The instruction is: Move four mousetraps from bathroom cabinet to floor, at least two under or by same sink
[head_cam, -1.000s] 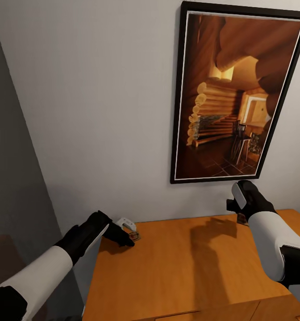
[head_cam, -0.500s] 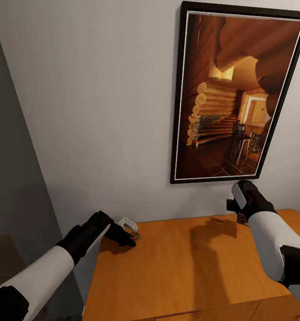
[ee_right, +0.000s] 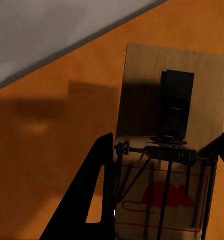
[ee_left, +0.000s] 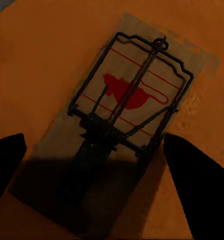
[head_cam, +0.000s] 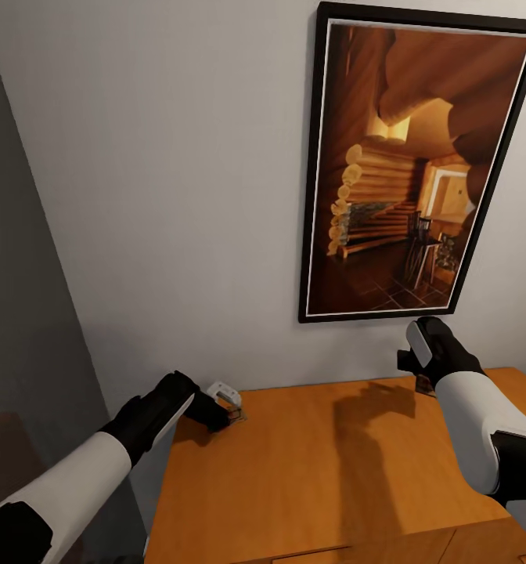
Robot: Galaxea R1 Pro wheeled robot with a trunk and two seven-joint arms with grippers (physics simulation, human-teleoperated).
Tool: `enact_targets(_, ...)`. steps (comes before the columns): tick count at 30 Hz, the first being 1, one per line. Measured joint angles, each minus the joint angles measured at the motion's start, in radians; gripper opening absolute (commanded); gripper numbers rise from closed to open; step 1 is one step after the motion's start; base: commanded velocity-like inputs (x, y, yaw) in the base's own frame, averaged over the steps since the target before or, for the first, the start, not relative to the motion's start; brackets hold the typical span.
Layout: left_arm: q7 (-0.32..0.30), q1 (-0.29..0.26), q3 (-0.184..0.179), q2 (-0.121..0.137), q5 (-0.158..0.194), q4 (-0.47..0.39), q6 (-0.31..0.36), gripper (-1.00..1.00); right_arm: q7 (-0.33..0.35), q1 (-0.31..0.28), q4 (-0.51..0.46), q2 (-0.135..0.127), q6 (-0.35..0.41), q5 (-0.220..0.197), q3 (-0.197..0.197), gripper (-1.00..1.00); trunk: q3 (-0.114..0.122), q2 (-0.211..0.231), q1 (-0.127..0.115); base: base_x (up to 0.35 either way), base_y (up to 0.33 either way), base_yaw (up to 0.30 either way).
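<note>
Wooden mousetrap lies between the left end effector's spread fingers.

Soft, even indoor light, sharp render, no glare.
The right arm throws a blurred dark shadow onto the orange table (light falls from above, behind the robot). The grey wall dims toward its left edge. In both wrist views each mousetrap sits half in heavy shadow, edges slightly soft.
</note>
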Motion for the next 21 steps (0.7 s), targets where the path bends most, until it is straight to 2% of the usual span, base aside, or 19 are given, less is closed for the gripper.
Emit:
enact_targets(3, 0.003, -0.001, -0.001, -0.001, 0.022, 0.000, 0.006, -1.00, 0.000, 0.000, 0.000, 0.000, 0.000, 0.000, 0.000, -1.00, 0.000, 0.000, 0.000, 0.000, 0.000, 0.000)
enact_targets(11, 0.005, -0.004, -0.001, -0.004, 0.027, 0.005, 0.007, -1.00, 0.000, 0.000, 0.000, 0.000, 0.000, 0.001, 0.000, -1.00, 0.000, 0.000, 0.000, 0.000, 0.000, 0.000)
enact_targets(14, 0.006, -0.005, 0.000, -0.020, -0.013, 0.010, 0.000, -1.00, 0.000, 0.000, 0.000, 0.000, 0.000, 0.002, 0.000, -1.00, 0.000, 0.000, 0.000, 0.000, 0.000, 0.000)
enact_targets(17, 0.005, -0.028, 0.000, -0.038, -0.011, 0.050, 0.007, -1.00, 0.000, 0.000, 0.000, 0.000, 0.000, 0.002, 0.000, -1.00, 0.000, 0.000, 0.000, 0.000, 0.000, 0.000)
enact_targets(18, 0.004, -0.016, 0.000, -0.044, -0.026, 0.030, 0.008, -1.00, 0.000, 0.000, 0.000, -0.001, 0.000, 0.003, 0.000, -1.00, 0.000, 0.000, 0.000, 0.000, 0.000, 0.000)
enact_targets(19, 0.003, -0.006, 0.000, -0.048, -0.022, 0.012, 0.017, -1.00, 0.001, 0.000, 0.000, -0.001, 0.000, 0.003, 0.000, -1.00, 0.000, 0.000, 0.000, 0.000, 0.000, 0.000)
enact_targets(20, -0.002, -0.004, -0.001, -0.050, 0.008, -0.011, 0.041, -1.00, 0.001, 0.000, 0.000, -0.001, 0.000, 0.003, 0.000, -1.00, 0.000, 0.000, 0.000, 0.000, 0.000, 0.000)
enact_targets(21, -0.002, -0.004, -0.001, -0.051, 0.007, -0.024, 0.052, -1.00, 0.001, 0.000, 0.000, -0.001, 0.000, 0.003, 0.000, -1.00, 0.000, 0.000, 0.000, 0.000, 0.000, 0.000)
